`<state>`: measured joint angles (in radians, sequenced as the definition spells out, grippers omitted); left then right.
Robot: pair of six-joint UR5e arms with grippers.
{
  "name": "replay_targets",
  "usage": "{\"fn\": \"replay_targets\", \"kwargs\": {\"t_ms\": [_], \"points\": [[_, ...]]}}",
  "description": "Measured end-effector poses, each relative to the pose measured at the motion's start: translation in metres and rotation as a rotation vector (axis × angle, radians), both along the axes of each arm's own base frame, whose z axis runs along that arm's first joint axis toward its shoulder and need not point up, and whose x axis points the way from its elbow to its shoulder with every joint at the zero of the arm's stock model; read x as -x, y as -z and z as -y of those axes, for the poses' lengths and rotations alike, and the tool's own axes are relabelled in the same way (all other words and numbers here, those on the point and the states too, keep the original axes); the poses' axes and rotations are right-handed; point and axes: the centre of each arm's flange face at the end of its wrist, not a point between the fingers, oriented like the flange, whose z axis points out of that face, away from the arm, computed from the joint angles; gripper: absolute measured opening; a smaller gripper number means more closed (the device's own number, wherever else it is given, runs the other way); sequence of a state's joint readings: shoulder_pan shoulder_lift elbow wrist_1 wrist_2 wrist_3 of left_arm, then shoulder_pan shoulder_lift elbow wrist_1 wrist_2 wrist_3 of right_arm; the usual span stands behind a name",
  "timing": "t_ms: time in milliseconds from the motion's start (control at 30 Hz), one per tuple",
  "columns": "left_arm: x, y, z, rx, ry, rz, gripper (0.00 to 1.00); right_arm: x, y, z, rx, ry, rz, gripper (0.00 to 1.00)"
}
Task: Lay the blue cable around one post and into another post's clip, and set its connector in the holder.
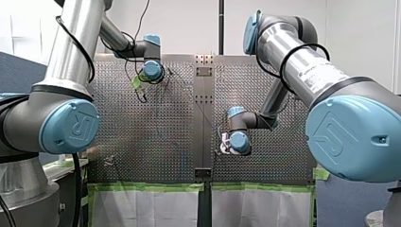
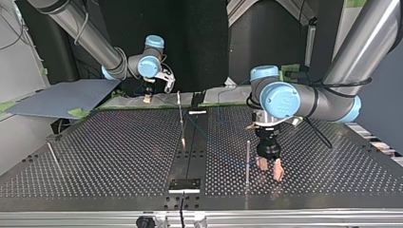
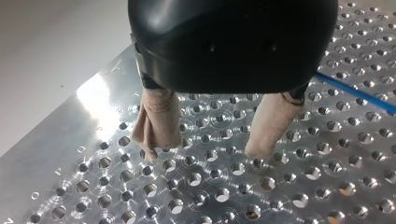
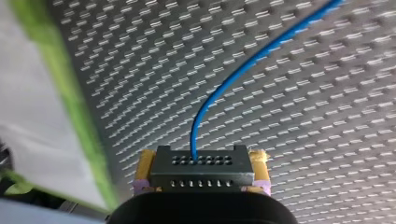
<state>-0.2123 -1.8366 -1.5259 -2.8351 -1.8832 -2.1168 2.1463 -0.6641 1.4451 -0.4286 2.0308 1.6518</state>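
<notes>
While my right gripper [image 4: 201, 181] is clenched on the black connector [image 4: 201, 167], its yellow pads [image 4: 145, 168] press against the connector's two sides, and the blue cable [image 4: 233, 74] comes out of the connector's top face. From there the cable curves away ahead of the gripper, above the perforated table [image 4: 327, 116]. A strip of green tape [image 4: 70, 93] runs along the table's edge beside this gripper. In the top view the same gripper [image 2: 148, 97] hangs at the far edge of the table, at the view's left.

My left gripper [image 3: 208, 149] is released and holds nothing. Its two beige pads [image 3: 159, 121] stand well apart, low over the table's holes; whether the tips touch the metal I cannot tell. The cable crosses the table just beside this gripper, clear of both fingers.

In the top view my left gripper sits near the front edge, right of the middle, just beside a thin upright post [image 2: 247, 159]. A faint blue line of cable lies on the table between that post and the middle strip. A second thin post [image 2: 180, 109] stands further back along the middle strip, between the two grippers. A third rod [image 2: 52, 153] leans near the view's left edge, well apart from both arms.
</notes>
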Motion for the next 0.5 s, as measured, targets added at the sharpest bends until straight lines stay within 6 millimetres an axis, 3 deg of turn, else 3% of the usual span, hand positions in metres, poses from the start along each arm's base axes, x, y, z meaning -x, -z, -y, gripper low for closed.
{"fn": "replay_targets", "kwargs": {"t_ms": [267,500], "points": [[-0.001,0.000,-0.002,0.001,-0.002,0.000,1.00,0.028,0.075,-0.028,-0.070,0.020,-0.042,0.02],[-0.001,0.000,-0.002,0.001,-0.001,0.000,1.00,0.059,0.126,-0.052,-0.119,0.073,-0.058,0.02]]}}
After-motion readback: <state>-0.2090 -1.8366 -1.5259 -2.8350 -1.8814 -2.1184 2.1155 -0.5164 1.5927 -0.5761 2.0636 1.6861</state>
